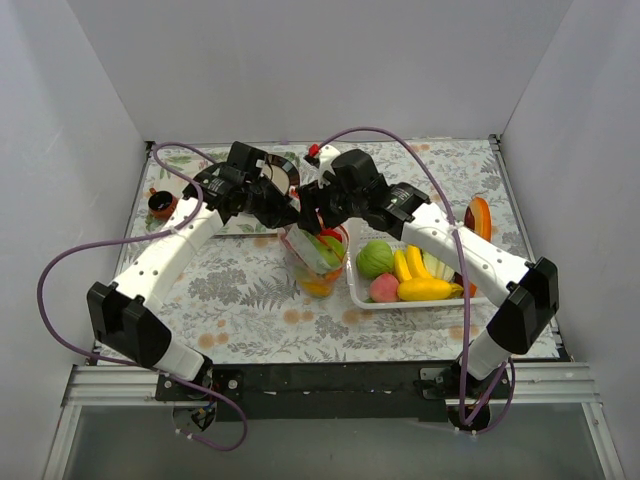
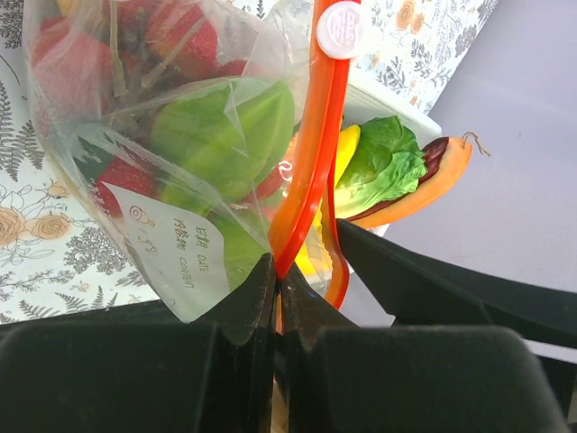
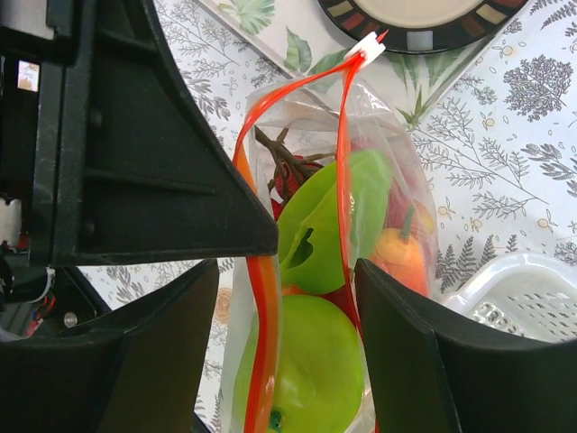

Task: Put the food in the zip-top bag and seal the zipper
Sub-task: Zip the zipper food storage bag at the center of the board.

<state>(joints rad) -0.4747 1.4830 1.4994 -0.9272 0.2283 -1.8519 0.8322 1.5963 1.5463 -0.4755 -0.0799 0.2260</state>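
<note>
Bag (image 1: pixel 318 255) centre of top view, just left of basket (image 1: pixel 352 292), stuffed with food (image 3: pixel 306 379). Film soft, slick, sagging under load. My left gripper (image 2: pixel 278 271) pinched shut on one side of zipper (image 2: pixel 311 153); right gripper (image 3: pixel 287 266) jaws apart, straddling mouth. Best hold, I reckon: stiff orange strip, not film.

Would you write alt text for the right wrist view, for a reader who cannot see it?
The right gripper stands open astride the zip-top bag, whose orange-red zipper gapes over green, red and orange food; a white basket lies beside it.
</note>
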